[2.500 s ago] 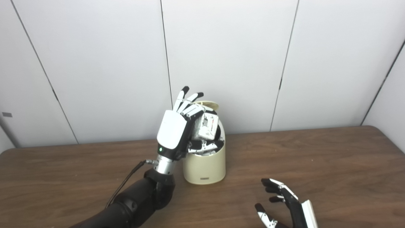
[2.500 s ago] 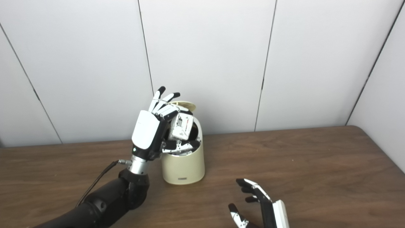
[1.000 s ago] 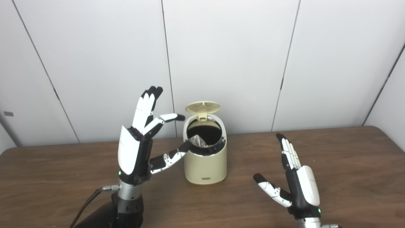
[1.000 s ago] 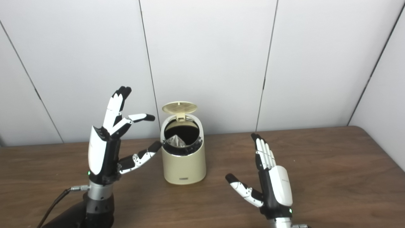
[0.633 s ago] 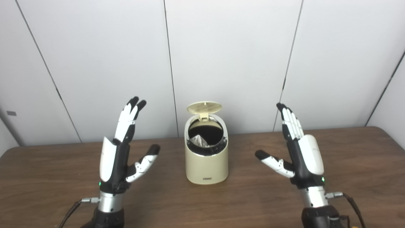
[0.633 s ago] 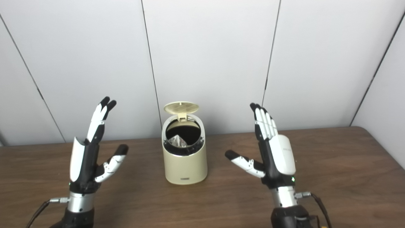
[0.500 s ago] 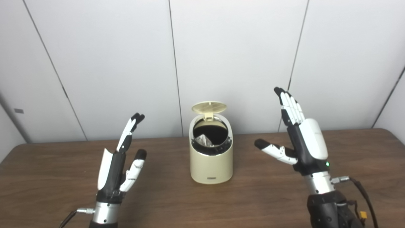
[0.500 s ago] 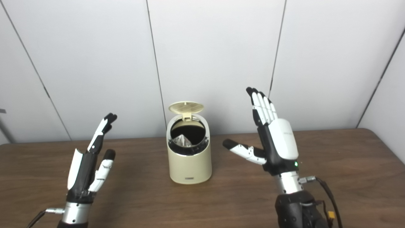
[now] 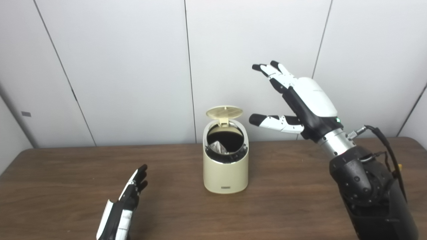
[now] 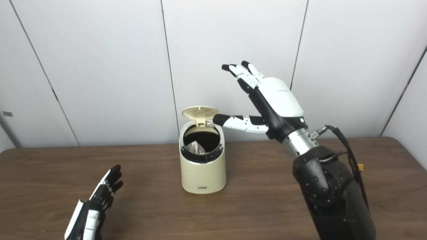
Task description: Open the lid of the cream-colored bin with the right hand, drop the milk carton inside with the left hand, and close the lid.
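Table (image 9: 300, 200): bears bin.
Right hand (image 9: 300, 100): empty, fingers spread, raised right of bin, above lid.
Left hand (image 9: 121, 210): empty, fingers apart, low left of bin.
Cream-colored bin (image 9: 226, 166): lid (image 9: 224, 112) up; closing remains.
Milk carton (image 9: 217, 146): inside bin.

A dark brown wooden table (image 9: 300, 200) carries one cream-colored bin (image 9: 226, 173), standing near its twelve o'clock edge.
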Robot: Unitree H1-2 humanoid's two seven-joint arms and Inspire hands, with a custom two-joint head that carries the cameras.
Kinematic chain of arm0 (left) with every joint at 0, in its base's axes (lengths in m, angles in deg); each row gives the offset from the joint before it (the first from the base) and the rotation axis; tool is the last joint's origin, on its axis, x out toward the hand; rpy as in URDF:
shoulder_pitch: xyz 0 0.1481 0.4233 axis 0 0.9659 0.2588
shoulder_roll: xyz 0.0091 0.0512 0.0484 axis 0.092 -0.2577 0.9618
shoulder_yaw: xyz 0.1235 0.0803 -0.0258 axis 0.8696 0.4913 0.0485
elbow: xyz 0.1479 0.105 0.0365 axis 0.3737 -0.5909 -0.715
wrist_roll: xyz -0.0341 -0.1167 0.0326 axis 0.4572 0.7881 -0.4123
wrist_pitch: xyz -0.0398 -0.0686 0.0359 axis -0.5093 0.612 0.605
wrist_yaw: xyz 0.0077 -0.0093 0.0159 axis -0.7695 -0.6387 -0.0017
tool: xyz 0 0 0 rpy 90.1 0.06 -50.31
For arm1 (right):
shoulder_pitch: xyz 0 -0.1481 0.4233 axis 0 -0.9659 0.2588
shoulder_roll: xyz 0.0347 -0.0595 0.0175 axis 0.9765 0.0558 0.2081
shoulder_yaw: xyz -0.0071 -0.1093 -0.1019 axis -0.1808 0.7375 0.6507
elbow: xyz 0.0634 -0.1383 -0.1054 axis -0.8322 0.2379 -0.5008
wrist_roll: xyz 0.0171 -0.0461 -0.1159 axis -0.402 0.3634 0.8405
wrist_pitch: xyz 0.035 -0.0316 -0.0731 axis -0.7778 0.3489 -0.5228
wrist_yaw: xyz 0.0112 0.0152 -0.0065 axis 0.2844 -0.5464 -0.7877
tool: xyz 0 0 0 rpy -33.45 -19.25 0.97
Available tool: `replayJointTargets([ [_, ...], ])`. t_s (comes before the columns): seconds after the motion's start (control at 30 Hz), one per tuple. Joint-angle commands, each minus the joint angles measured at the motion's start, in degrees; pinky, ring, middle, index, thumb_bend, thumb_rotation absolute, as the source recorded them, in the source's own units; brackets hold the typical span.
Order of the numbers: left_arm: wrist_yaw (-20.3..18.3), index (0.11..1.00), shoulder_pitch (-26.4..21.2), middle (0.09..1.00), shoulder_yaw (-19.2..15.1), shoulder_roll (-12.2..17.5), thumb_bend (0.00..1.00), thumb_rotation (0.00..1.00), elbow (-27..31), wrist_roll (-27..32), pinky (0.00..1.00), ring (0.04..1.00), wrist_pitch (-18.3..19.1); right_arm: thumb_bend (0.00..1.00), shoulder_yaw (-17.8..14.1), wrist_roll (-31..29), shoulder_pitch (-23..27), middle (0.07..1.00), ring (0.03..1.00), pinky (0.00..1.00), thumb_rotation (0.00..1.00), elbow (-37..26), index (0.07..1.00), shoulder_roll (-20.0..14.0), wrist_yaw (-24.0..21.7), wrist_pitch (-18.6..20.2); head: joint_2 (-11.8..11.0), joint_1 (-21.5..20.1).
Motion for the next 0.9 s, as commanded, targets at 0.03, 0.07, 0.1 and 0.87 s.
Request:
replayJointTargets([
  [0.03,-2.9,1.000,1.1,1.000,-2.4,-0.8,0.72,1.00,1.5,-0.6,1.00,1.000,1.6,0.83,0.7,-1.3,6.3,0.957,1.000,0.98,0.99,0.1,0.937,-2.9,-4.8,1.5,0.0,-0.1],
  [0.07,-3.6,1.000,1.5,1.000,-3.1,-1.2,0.73,1.00,1.7,-0.7,1.00,1.000,2.2,0.83,1.2,-1.9,7.4,0.950,1.000,0.99,0.98,0.4,0.929,-3.4,-6.4,2.1,0.2,-0.2],
  [0.1,-4.3,1.000,1.9,1.000,-3.7,-1.6,0.72,1.00,1.8,-0.8,1.00,1.000,2.4,0.82,1.6,-2.5,8.6,0.938,1.000,0.98,0.98,0.6,0.918,-4.0,-8.0,2.3,0.2,-0.2],
  [0.87,-11.4,0.999,2.6,0.996,-11.1,-8.1,0.71,1.00,2.9,-4.0,1.00,1.000,3.8,0.86,10.7,1.2,17.2,0.896,0.977,0.94,0.97,10.1,0.876,-7.2,-18.6,2.9,0.7,-0.5],
])
